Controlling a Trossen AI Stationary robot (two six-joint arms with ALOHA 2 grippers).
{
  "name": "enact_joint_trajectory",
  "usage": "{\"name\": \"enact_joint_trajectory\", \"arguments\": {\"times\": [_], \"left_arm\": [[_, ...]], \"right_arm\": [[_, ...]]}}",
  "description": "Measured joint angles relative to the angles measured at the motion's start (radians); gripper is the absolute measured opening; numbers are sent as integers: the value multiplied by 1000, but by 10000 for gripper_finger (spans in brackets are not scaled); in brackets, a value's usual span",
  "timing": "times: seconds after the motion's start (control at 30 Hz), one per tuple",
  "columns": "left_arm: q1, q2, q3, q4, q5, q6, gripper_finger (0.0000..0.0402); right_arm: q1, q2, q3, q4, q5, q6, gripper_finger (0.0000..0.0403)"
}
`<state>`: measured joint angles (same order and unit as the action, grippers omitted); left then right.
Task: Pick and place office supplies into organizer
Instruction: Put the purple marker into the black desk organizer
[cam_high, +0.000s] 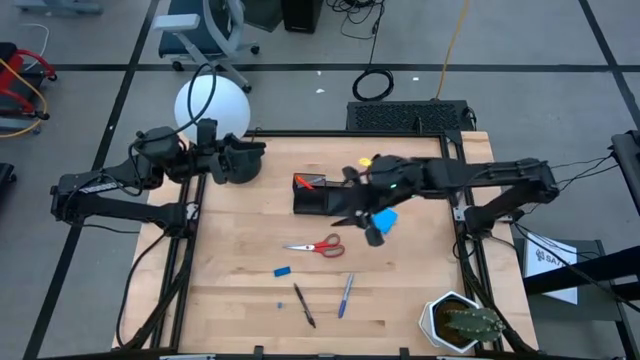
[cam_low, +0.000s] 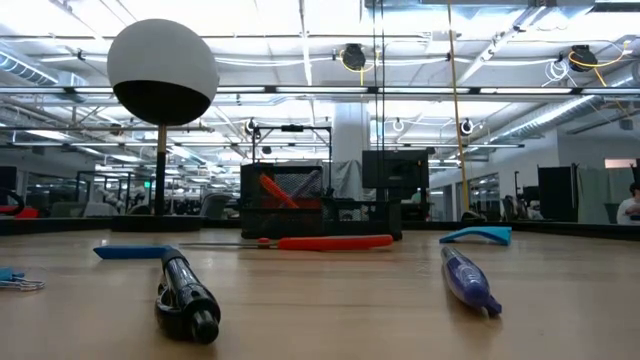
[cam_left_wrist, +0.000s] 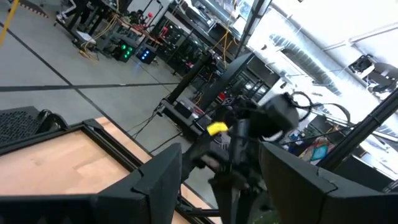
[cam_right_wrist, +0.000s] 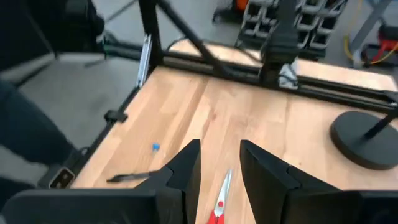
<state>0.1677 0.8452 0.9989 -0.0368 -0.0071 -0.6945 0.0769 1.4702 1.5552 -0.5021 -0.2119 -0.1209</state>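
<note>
My right gripper (cam_high: 362, 222) (cam_right_wrist: 217, 155) hovers open above the table, just near-side of the black organizer (cam_high: 315, 196) (cam_low: 320, 200) and beside the blue square pad (cam_high: 385, 218) (cam_low: 480, 235). An orange pen (cam_high: 305, 181) (cam_low: 280, 190) leans inside the organizer. The red-handled scissors (cam_high: 315, 246) (cam_right_wrist: 219, 200) (cam_low: 335, 242) lie flat below the open fingers. A small blue eraser (cam_high: 282, 270) (cam_low: 135, 252), a black pen (cam_high: 304, 303) (cam_right_wrist: 134, 177) (cam_low: 185, 295) and a blue pen (cam_high: 345, 295) (cam_low: 468, 280) lie nearer the front edge. My left gripper (cam_high: 245, 160) (cam_left_wrist: 221, 168) waits open at the far left.
The lamp's round black base (cam_high: 235, 165) (cam_right_wrist: 367, 137) stands at the far left beside my left gripper, its white globe (cam_low: 162, 70) above. A potted cactus (cam_high: 465, 322) sits at the near right corner. A tiny blue bit (cam_high: 279, 305) (cam_right_wrist: 155, 147) lies by the black pen.
</note>
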Motion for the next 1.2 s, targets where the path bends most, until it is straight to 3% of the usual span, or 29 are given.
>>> {"name": "enact_joint_trajectory", "arguments": {"times": [0.4,0.87,1.2], "left_arm": [[-6,0,0,-15,6,-37,221],[-7,0,0,-16,6,-44,221],[-7,0,0,-16,6,-44,221]], "right_arm": [[98,221,203,-240,-28,-134,102],[158,297,199,-441,-20,-246,102],[172,296,199,-525,71,-341,102]]}}
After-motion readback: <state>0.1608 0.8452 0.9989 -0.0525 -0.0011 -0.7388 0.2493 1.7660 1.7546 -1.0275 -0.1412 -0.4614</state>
